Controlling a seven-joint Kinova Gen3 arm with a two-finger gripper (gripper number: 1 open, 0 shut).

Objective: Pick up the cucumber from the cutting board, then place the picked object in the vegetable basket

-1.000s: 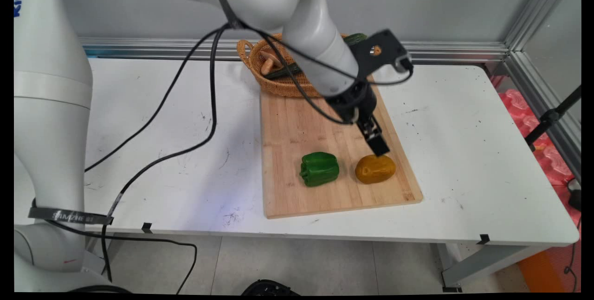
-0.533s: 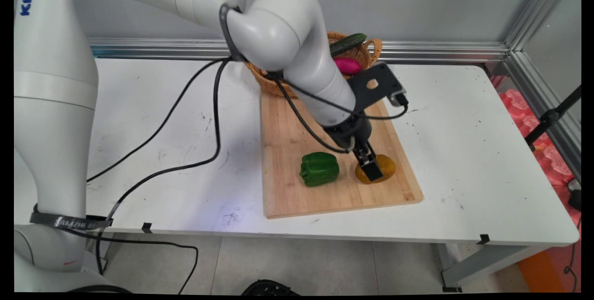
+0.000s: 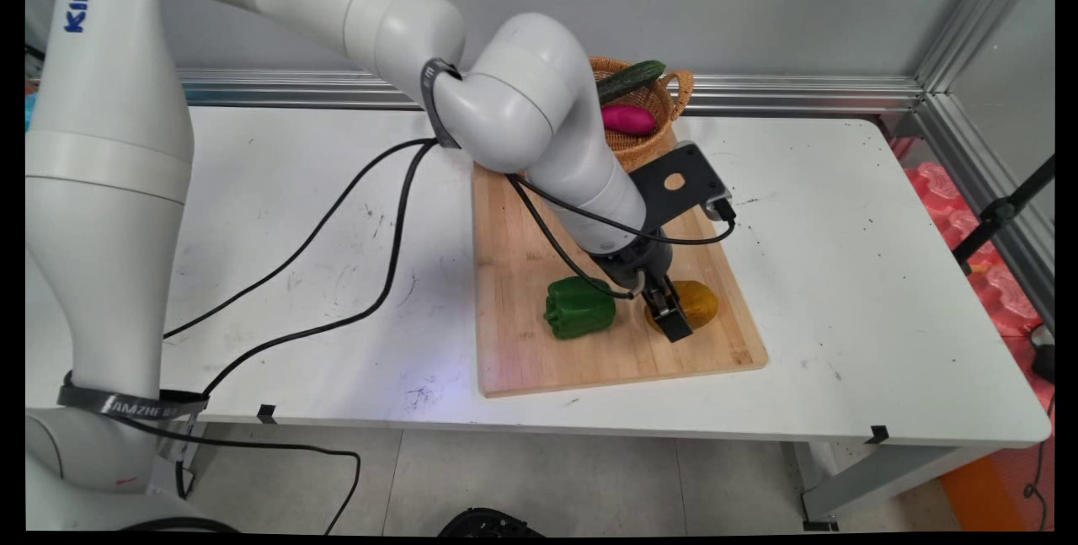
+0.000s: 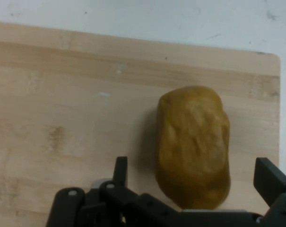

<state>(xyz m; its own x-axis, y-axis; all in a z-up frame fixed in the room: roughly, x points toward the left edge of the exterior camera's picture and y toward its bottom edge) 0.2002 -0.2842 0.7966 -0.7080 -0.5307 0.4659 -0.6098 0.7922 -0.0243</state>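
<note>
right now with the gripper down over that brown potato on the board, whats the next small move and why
Probably close the fingers. In the hand view the potato lies between the open fingers, one on each side with gaps, and the main view shows the gripper low over it on the cutting board. The green pepper sits apart, clear of the fingers.

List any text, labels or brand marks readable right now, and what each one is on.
"KIN": blue lettering, cut off by the picture's edge, on the white arm link.
"AMZHE": partly readable print on the black strap round the arm's base; the rest is hidden.
Nothing readable on the potato, cutting board or gripper.
</note>
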